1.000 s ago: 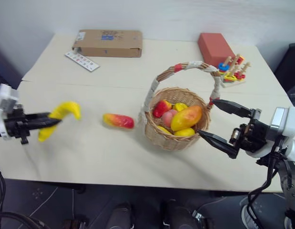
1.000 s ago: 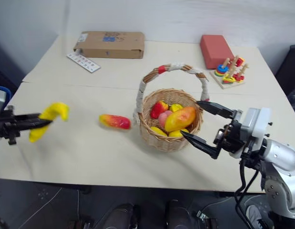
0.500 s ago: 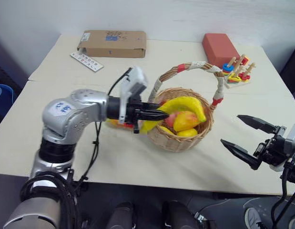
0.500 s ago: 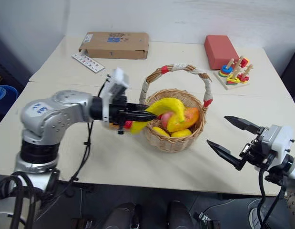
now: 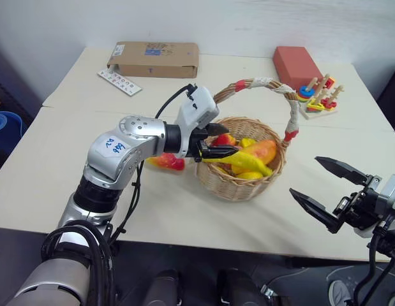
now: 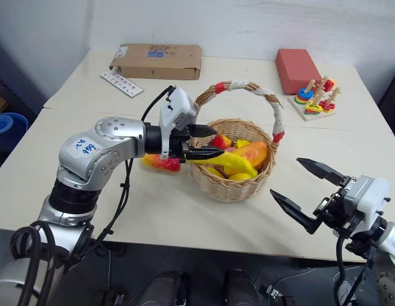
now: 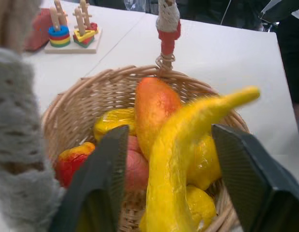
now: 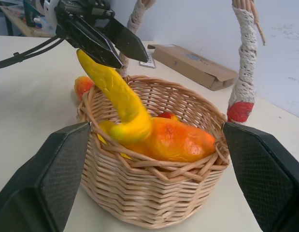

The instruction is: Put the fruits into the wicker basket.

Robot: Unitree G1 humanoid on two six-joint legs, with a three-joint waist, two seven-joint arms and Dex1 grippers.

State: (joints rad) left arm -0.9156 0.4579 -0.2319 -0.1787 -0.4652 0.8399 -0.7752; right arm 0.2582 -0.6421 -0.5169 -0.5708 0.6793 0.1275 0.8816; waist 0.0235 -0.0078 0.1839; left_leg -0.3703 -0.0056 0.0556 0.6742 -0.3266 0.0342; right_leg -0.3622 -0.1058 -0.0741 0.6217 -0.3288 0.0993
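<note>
The wicker basket (image 5: pixel 238 185) stands mid-table, with several toy fruits in it. The yellow banana (image 5: pixel 245 159) lies across them, one end sticking up over the near-left rim. My left gripper (image 5: pixel 226 140) hovers over that rim, open, its fingers (image 7: pixel 98 179) spread on either side of the banana's end. A red-to-yellow mango-like fruit (image 5: pixel 165 161) lies on the table left of the basket, partly hidden behind my left arm. My right gripper (image 5: pixel 304 175) stands open and empty to the right of the basket, apart from it.
A flat cardboard box (image 5: pixel 156 58) and a strip of cards (image 5: pixel 119 81) lie at the back left. A red block (image 5: pixel 296 64) and a peg-and-ring stacking toy (image 5: pixel 321 95) sit at the back right. The basket's tall handle (image 5: pixel 261 83) arches over the fruit.
My left arm swung from the far left to the basket with the banana, then its fingers opened and the banana dropped among the fruit. My right gripper drew back from the basket.
</note>
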